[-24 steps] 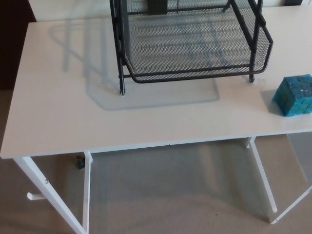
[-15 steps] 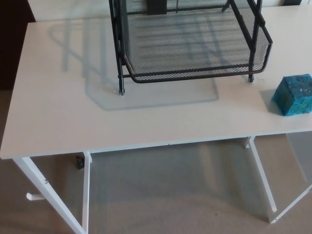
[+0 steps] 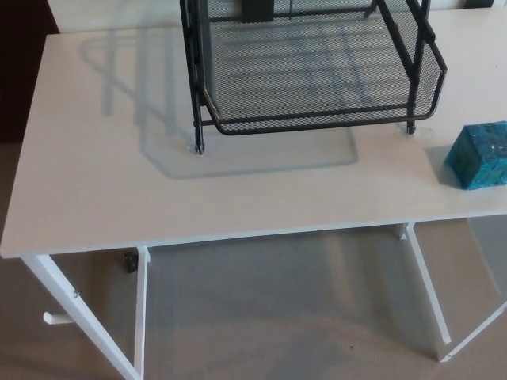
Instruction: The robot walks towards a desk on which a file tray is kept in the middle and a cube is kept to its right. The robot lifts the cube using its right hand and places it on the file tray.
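Observation:
A black wire-mesh file tray (image 3: 317, 119) stands on the white desk (image 3: 103, 190), in the upper middle of the head view, raised on thin black legs. A blue-green marbled cube (image 3: 480, 155) sits on the desk to the tray's right, close to the picture's right edge and near the desk's front edge. It stands apart from the tray. Neither of my hands shows in this view.
The desk's white legs (image 3: 141, 317) and a cross brace (image 3: 428, 285) stand on beige carpet below the front edge. A dark object (image 3: 255, 8) sits behind the tray at the top of the picture. A dark area lies off the desk's left side.
The whole picture has shifted very slightly, so the camera has moved a little. The tray and the cube hold their places on the desk.

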Robot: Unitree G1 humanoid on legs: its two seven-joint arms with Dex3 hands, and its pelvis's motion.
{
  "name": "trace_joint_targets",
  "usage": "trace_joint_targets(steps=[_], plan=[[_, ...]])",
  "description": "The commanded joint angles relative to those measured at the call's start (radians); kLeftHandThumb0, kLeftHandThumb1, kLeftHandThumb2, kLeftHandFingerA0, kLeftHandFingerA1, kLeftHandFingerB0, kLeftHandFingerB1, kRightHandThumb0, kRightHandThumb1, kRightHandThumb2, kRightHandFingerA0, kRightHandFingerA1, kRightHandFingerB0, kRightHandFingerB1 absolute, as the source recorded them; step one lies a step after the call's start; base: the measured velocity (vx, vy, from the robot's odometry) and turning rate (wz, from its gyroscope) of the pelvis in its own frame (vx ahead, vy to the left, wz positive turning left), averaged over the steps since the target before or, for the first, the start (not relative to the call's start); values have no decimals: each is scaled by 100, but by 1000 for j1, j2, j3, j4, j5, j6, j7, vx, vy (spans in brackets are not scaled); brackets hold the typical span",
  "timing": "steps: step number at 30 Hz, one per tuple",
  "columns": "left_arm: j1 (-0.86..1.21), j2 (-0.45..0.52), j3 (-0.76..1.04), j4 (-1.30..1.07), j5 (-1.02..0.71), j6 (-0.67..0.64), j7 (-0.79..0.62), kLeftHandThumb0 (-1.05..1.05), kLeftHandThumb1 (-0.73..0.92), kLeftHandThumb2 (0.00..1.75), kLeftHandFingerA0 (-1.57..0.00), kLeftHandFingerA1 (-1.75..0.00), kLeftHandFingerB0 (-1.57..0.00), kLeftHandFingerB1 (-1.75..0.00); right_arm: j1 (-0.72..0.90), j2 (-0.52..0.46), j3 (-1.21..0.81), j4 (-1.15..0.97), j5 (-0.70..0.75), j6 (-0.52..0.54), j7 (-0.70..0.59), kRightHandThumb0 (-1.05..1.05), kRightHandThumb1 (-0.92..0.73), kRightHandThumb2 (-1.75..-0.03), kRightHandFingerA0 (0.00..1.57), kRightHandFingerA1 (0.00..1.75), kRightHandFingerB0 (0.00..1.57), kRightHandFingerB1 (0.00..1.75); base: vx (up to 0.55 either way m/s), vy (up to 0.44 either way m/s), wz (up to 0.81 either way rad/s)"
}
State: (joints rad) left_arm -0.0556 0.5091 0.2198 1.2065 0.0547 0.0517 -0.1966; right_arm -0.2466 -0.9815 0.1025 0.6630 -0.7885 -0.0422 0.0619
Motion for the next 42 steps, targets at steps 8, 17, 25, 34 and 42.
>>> trace_joint_targets(steps=[8,17,25,34,42], plan=[[-6,10,123,-17,-116,-67,-35,-103,92,72,-39,-106,-18,-90,-382,133,-241,-89,552,112,499,-73,-50,-85,10,41,0,13,0,0,0],[-11,22,110,0,-95,-73,-53,-102,92,71,-35,-107,-19,-92,-464,217,-113,-37,425,114,526,-72,-46,-84,1,32,0,16,0,0,0],[-8,20,101,7,-74,-83,-44,-96,69,124,-46,-90,-21,-74,-588,246,-9,109,309,58,508,-74,-47,-85,2,35,1,18,0,0,0],[-1,22,106,-3,-84,-70,-54,-105,92,71,-39,-105,-22,-89,-681,282,99,219,275,40,477,-75,-48,-87,9,51,0,22,0,0,0],[10,25,89,-12,-79,-80,-60,-105,92,72,-41,-109,-21,-91,-730,314,187,282,250,48,464,-76,-50,-86,13,52,1,21,0,0,0]])
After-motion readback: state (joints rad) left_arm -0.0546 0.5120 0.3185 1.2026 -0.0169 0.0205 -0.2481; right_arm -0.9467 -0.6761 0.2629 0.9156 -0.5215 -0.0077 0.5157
